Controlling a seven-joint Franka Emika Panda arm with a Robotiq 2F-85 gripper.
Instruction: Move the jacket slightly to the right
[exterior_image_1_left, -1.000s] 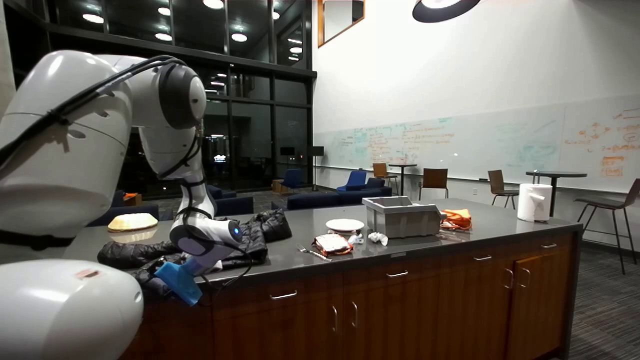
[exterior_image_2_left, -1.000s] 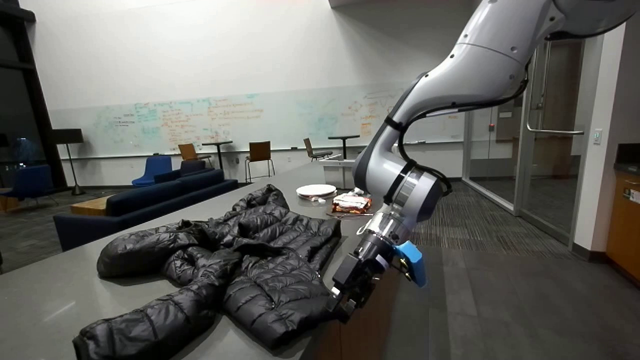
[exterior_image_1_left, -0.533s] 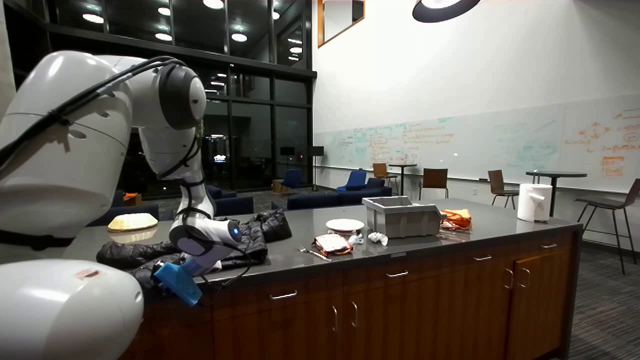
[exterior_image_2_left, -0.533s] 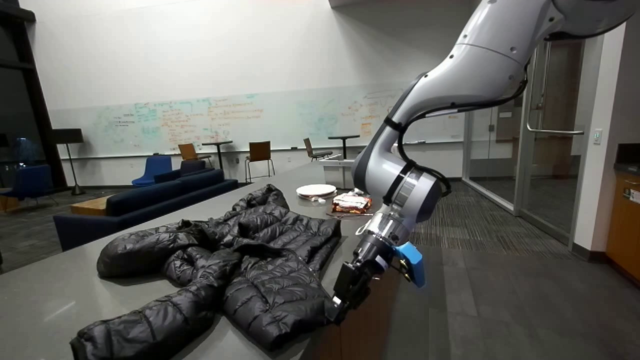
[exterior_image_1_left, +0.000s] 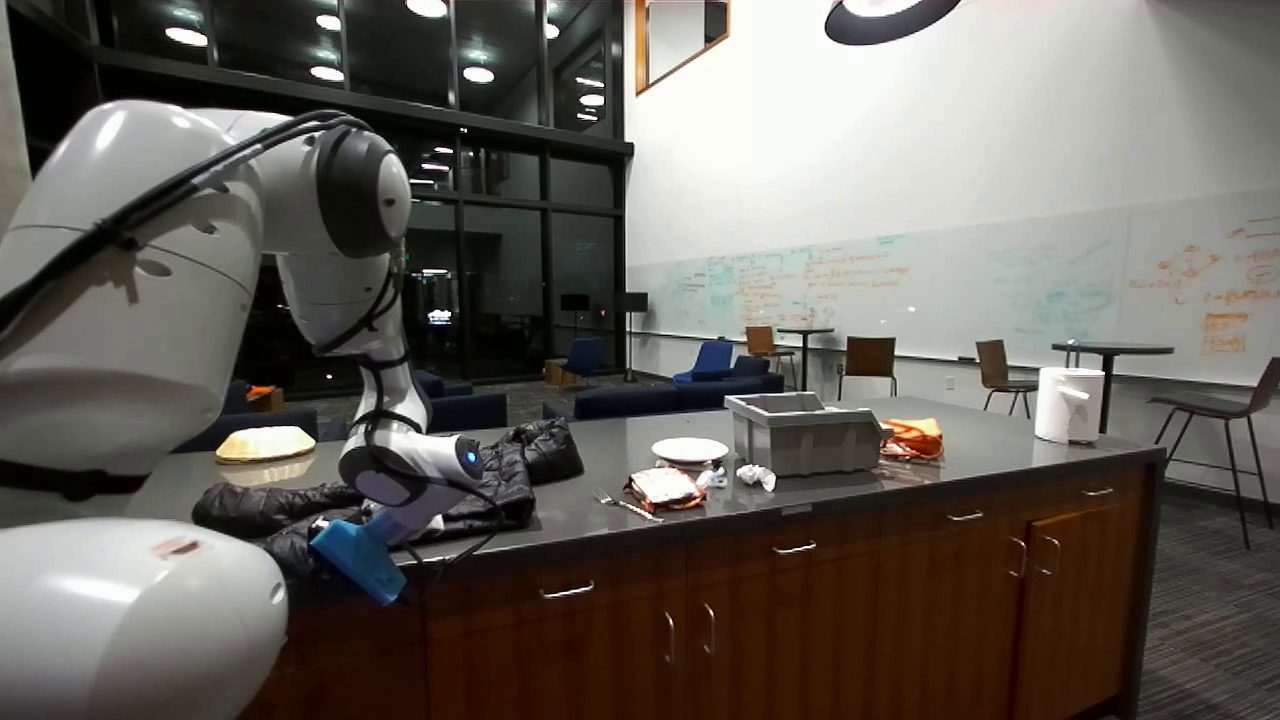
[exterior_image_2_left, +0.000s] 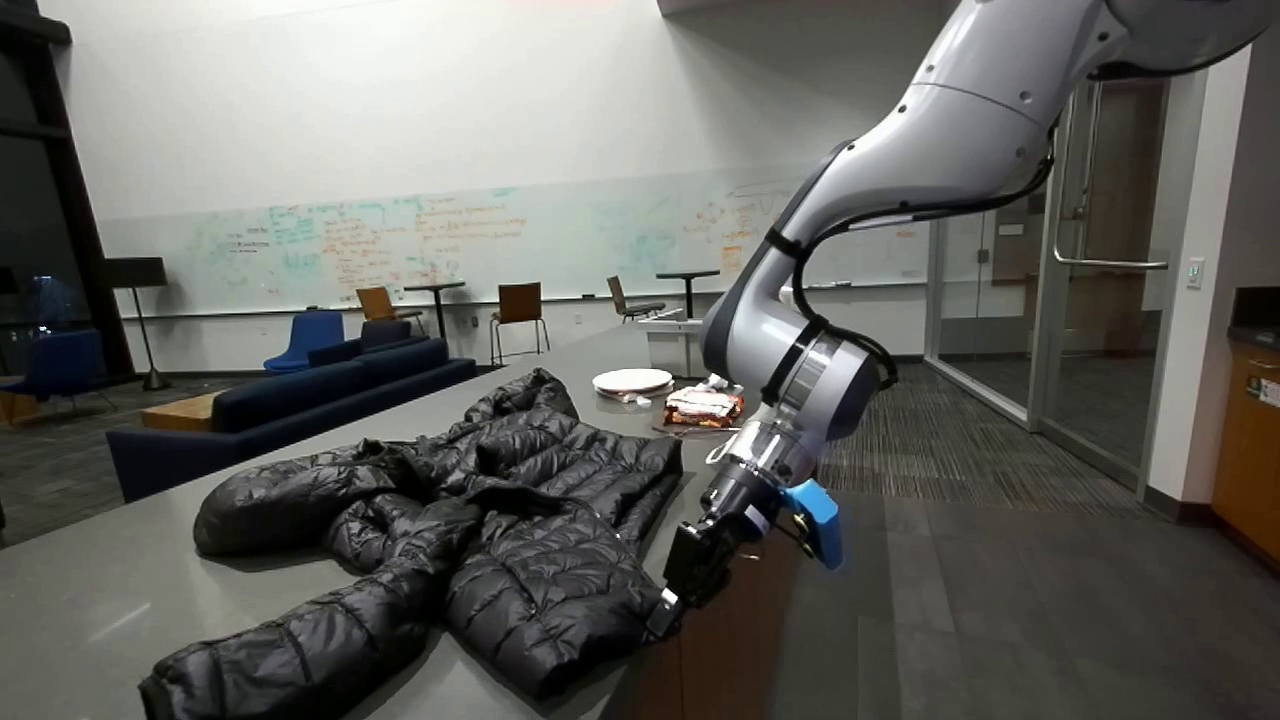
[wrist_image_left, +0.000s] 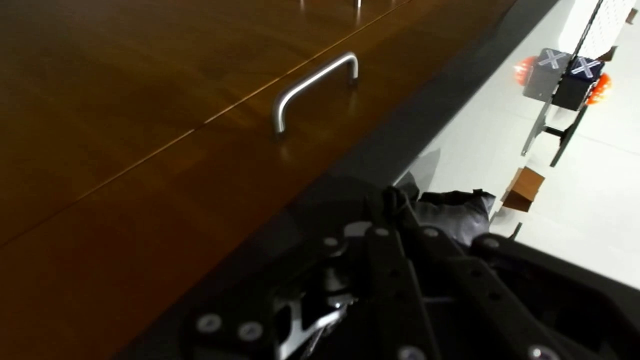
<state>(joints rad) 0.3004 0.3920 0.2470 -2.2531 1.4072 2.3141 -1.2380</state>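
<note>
The gripper (exterior_image_2_left: 663, 612) is narrow, pinching the hem of the black jacket (exterior_image_2_left: 560, 575) at the edge of the counter (exterior_image_2_left: 80, 600). The jacket lies spread on top, with a white plate (exterior_image_2_left: 632, 380) and an orange-and-white packet (exterior_image_2_left: 703, 405) beyond it

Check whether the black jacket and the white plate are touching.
Apart: in an exterior view, a stretch of gray counter shows between the jacket and the plate.

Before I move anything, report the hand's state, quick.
Hand: closed, at the edge of the black jacket; fabric is pinched inside.
</note>
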